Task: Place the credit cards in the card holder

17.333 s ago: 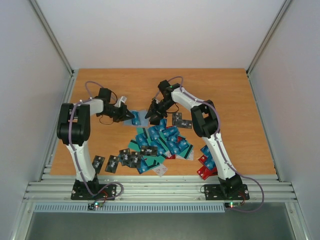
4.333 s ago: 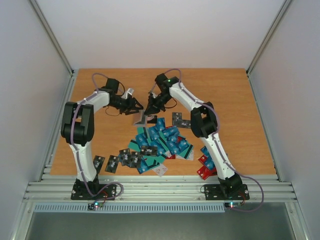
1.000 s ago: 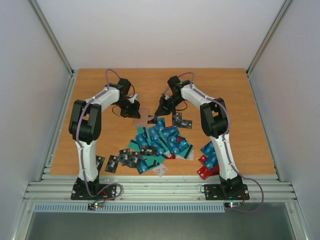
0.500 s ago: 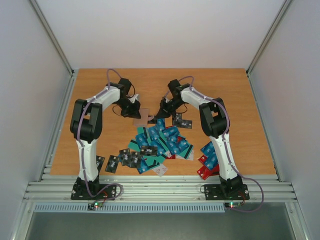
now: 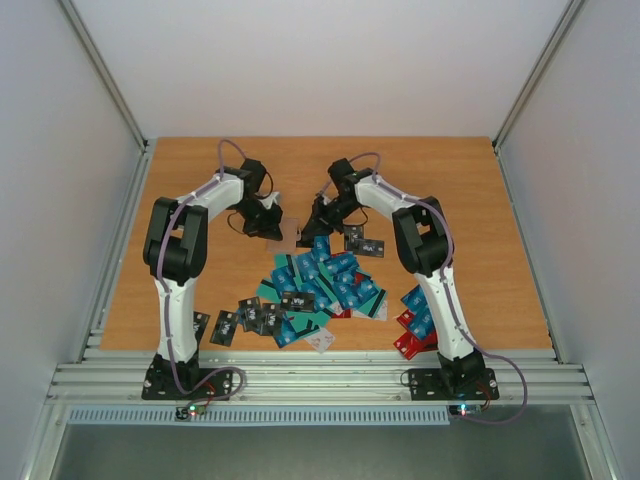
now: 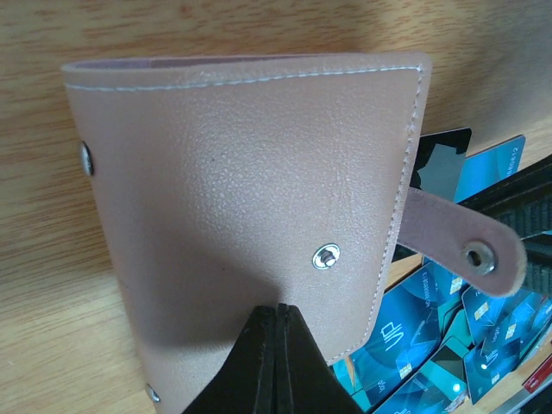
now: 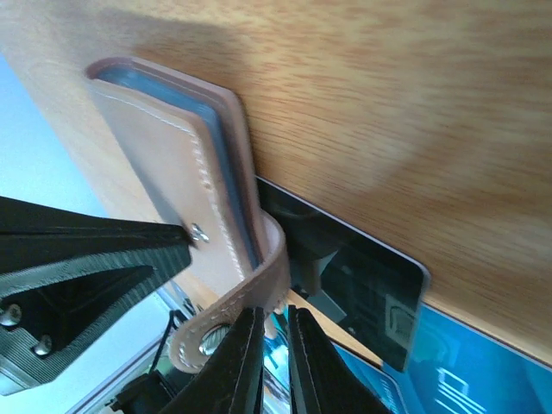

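Note:
The taupe card holder lies folded on the table, a blue card edge showing inside it. My left gripper is shut, its tip pressing on the holder's top face below the snap stud. The holder's strap sticks out to the right, unfastened. My right gripper is at that strap, jaws almost shut with a thin gap; the strap rests against the left finger's tip. In the top view both grippers, left and right, meet over the holder. Credit cards lie heaped just in front.
A black card lies flat beside the strap, with blue cards past it. More black cards lie near the left arm's base, red ones by the right arm, and two black cards right of the grippers.
The right gripper has shifted left up to the holder's strap. The left gripper has edged right over the holder, which now shows less in the top view.

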`<action>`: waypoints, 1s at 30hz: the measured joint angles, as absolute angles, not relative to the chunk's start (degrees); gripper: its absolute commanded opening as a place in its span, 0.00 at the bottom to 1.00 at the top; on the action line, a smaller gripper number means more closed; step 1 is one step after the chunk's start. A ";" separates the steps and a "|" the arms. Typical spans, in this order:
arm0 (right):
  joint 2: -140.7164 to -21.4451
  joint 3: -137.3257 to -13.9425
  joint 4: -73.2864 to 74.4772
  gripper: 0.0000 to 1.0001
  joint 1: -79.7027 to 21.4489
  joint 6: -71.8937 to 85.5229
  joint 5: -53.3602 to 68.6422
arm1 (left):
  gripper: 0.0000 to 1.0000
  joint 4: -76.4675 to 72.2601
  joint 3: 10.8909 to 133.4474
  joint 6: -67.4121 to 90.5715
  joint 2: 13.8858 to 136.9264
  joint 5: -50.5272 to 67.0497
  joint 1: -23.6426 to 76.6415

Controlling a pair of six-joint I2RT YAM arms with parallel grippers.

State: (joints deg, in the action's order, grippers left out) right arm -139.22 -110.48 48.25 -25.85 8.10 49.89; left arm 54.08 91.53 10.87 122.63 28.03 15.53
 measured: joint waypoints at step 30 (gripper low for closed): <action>-144.51 -119.83 50.78 0.12 -29.19 8.16 51.18 | 0.01 55.22 93.17 10.87 123.61 27.99 15.53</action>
